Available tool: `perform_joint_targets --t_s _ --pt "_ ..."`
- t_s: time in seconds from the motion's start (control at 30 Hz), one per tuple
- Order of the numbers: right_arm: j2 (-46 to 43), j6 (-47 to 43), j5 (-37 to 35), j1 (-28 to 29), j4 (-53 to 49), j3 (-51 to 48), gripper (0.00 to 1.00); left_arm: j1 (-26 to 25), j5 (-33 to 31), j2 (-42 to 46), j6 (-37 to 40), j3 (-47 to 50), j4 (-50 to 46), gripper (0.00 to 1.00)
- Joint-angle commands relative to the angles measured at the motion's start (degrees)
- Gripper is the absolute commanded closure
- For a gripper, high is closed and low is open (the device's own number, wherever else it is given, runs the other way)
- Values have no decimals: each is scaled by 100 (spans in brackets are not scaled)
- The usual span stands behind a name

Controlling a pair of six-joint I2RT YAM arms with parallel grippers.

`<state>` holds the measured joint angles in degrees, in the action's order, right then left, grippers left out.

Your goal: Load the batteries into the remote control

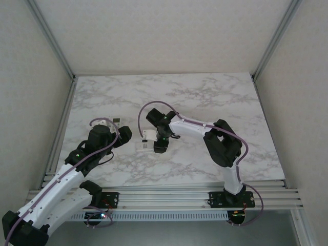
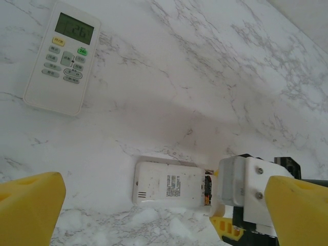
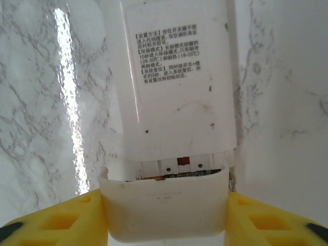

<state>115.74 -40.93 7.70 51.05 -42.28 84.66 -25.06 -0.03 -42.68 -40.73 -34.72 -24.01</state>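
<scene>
Two units on the table point(image 1: 215, 97): remote point(image 2: 166, 183) face-down, spare remote point(image 2: 62, 55) face-up, well apart. Batteries point(image 2: 207, 187) sit in the remote's end bay, mostly hidden; count unclear. Right claw point(image 3: 166, 221) pinches the cover point(image 3: 164, 205) by its side edges at the bay mouth. Left claw point(image 2: 164, 218) spread wide, holding nothing. Judgement: cover is thin, light, smooth plastic, so grip the edges lightly. Remote is light and may skid; brace its far end.
</scene>
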Motion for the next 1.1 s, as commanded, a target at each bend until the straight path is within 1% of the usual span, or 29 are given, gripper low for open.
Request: perform_joint_targets --t_s 0.0,0.43,0.6,0.73,0.8,0.87,0.93,1.0,1.07 --pt "112 -170 27 55 -67 105 47 10 -164 68 -28 70 27 1" --pt "173 -240 -184 63 185 -17 36 15 -155 58 -75 92 63 0" --pt "49 -290 -470 63 349 -147 33 10 -141 66 -81 96 63 0" --pt "-95 -168 -337 65 375 -160 33 7 -129 58 -101 108 102 1" --pt "-333 114 -148 40 462 -240 33 15 -100 42 -109 121 109 1" --pt "-688 723 97 -32 672 -407 32 9 -59 31 -149 138 101 0" --pt "-1133 1931 336 -167 1166 -731 31 2 64 -11 -251 186 98 0" --pt "-1649 3735 598 -375 1987 -1403 31 3 337 -117 -366 267 142 3" --pt "-2122 5493 588 -486 2760 -2198 32 -8 648 -273 -493 394 240 7"
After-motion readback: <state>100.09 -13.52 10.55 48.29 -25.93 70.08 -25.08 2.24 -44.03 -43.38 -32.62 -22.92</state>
